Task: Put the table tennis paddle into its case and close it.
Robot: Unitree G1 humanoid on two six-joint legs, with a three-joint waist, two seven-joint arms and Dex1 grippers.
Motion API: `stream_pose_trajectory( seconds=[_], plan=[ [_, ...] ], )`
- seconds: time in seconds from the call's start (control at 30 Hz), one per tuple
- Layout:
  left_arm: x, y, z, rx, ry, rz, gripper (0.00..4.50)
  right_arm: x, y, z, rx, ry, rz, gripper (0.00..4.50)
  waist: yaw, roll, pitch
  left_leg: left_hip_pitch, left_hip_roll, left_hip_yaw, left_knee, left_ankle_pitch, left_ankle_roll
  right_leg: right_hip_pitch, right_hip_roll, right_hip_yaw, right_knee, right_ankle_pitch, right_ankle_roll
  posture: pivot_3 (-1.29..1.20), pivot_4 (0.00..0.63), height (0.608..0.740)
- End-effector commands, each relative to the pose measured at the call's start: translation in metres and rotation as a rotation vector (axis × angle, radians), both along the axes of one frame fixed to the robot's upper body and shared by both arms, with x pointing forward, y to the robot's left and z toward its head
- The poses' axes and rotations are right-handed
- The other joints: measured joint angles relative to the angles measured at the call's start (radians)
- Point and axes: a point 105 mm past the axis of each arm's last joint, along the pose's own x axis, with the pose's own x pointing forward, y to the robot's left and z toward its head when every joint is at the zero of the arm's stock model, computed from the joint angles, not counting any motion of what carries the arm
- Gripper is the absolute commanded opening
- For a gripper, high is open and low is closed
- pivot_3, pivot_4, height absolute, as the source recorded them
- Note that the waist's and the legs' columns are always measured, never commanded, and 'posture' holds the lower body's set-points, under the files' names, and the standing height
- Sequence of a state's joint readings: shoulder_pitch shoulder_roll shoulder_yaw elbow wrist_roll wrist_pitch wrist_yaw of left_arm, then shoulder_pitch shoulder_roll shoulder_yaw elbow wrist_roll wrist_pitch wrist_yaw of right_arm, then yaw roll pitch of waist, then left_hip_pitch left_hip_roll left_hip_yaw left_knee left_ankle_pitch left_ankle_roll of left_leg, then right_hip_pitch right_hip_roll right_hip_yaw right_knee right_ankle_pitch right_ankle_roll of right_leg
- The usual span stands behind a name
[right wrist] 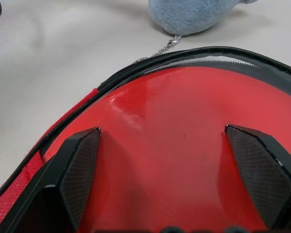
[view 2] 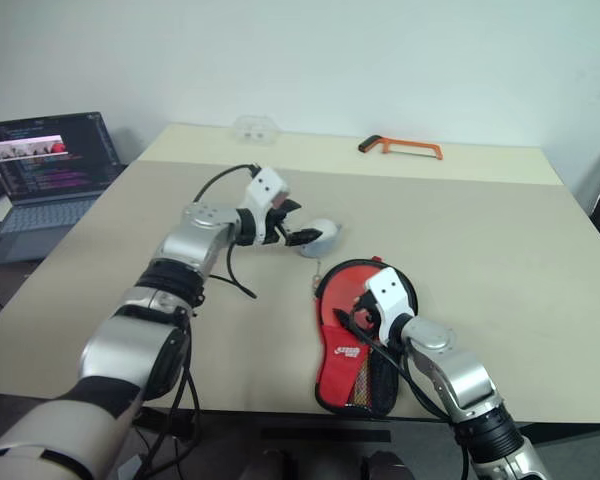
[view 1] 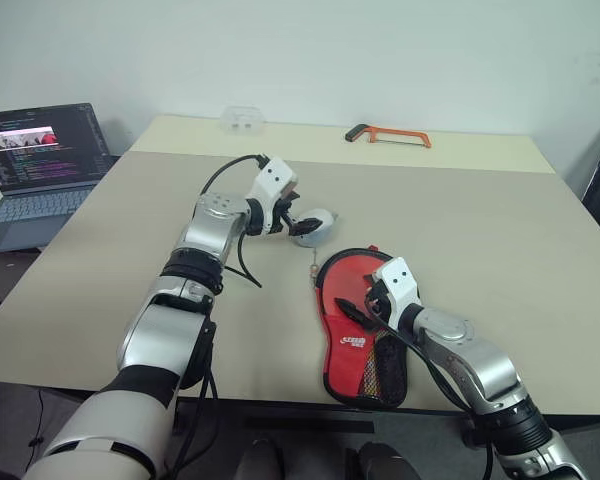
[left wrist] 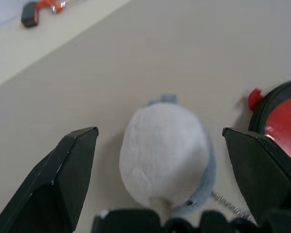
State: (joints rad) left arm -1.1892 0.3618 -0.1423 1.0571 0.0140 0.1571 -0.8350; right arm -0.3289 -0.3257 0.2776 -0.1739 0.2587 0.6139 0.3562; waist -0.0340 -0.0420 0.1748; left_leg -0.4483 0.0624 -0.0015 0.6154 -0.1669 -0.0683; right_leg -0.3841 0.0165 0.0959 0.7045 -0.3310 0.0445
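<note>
Here the beige table (view 1: 500, 240) carries everything, and the case (view 1: 358, 335) lies flat near its front edge with the table tennis paddle (right wrist: 184, 160) already inside: the red rubber face fills the round end under the clear front. The zip trim along the rounded edge looks parted, so by my reading the closing is what remains.

The right gripper (view 1: 365, 305) hovers over the round end of the case, jaws fully spread and holding nothing. The left gripper (view 1: 298, 226) sits further back on the table, jaws equally wide, straddling the grey fuzzy charm (left wrist: 165, 155) without pinching it.

To do this well, the left jaws should close squarely on the charm, which hangs on a short chain (view 1: 313, 265) from the zip, then pull steadily along the trim while the right gripper presses the case down so it cannot slide.

An orange hacksaw (view 1: 390, 134) lies well apart at the far edge.
</note>
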Motion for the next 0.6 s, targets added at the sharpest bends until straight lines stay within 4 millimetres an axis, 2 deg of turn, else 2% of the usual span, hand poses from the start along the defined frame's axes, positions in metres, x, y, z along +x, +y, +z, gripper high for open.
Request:
stream_pose_trajectory(
  seconds=[0.03, 0.2, 0.37, 0.6],
  plan=[
    [0.008, -0.004, 0.011, 0.021, -0.030, 0.042, 4.50, -0.005, -0.001, -0.025, -0.035, 0.104, 0.001, 4.48, 0.000, 0.000, 0.000, 0.000, 0.000, 0.000, 0.000, 0.000, 0.000, 0.000, 0.000, 0.000, 0.000, 0.000, 0.000, 0.00, 0.150, 0.740],
    [0.009, -0.015, -0.006, 0.021, 0.031, 0.068, 4.50, -0.005, 0.005, -0.023, -0.032, 0.097, 0.022, 4.48, 0.000, 0.000, 0.000, 0.000, 0.000, 0.000, 0.001, 0.000, 0.000, 0.000, 0.000, 0.000, 0.001, 0.000, 0.000, 0.00, 0.150, 0.740],
    [0.009, -0.023, -0.011, -0.013, 0.060, 0.091, 4.50, -0.004, 0.011, -0.021, -0.028, 0.096, 0.033, 4.48, -0.002, 0.000, 0.000, 0.001, 0.000, 0.000, 0.001, 0.000, 0.000, 0.000, 0.000, 0.000, 0.003, 0.000, 0.000, 0.00, 0.150, 0.740],
    [0.011, -0.015, -0.037, 0.104, 0.094, 0.188, 4.50, -0.003, 0.018, -0.018, -0.014, 0.099, 0.042, 4.48, -0.003, 0.000, 0.000, 0.002, 0.000, 0.000, 0.003, 0.000, 0.000, 0.000, 0.000, 0.001, 0.007, 0.000, 0.000, 0.00, 0.150, 0.740]
  ],
)
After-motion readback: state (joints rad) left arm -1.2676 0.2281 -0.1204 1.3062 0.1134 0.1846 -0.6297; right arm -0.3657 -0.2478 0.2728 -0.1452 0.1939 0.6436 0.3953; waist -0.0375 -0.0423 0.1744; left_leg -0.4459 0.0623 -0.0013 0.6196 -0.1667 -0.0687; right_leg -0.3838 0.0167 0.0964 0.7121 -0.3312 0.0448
